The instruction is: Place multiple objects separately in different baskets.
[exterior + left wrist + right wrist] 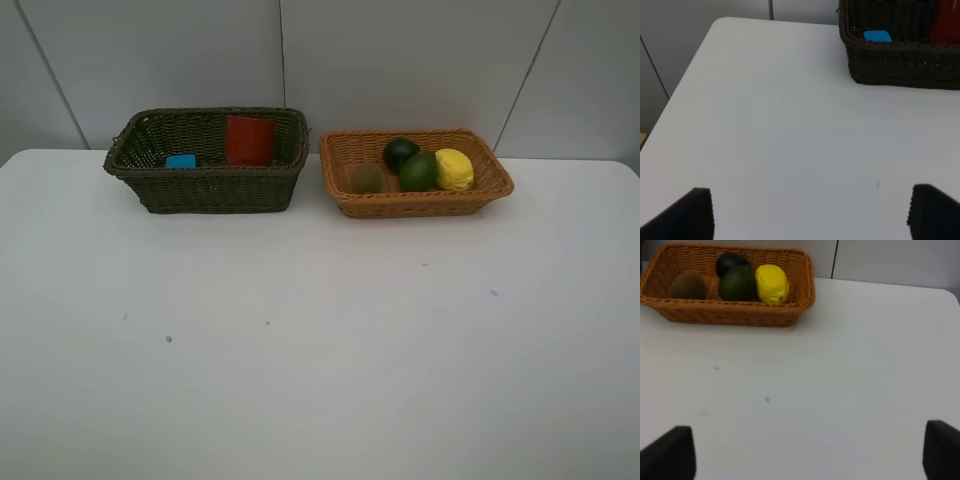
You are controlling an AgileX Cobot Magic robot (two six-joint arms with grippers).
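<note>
The white table [320, 350] carries two wicker baskets at its far edge. The dark olive basket [207, 180] holds the red cup [249, 140] and the blue eraser [181, 161]; the orange basket [416, 199] holds the lemon [454, 169], green fruit [418, 171], mangosteen [400, 152] and kiwi [366, 179]. Both claws – left gripper [810, 210], right gripper [807, 452] – stand wide and empty. The fruits look light, firm and rounded (likely to roll) – best pinched across the middle; the cup is stiff, gripped at its rim.
</note>
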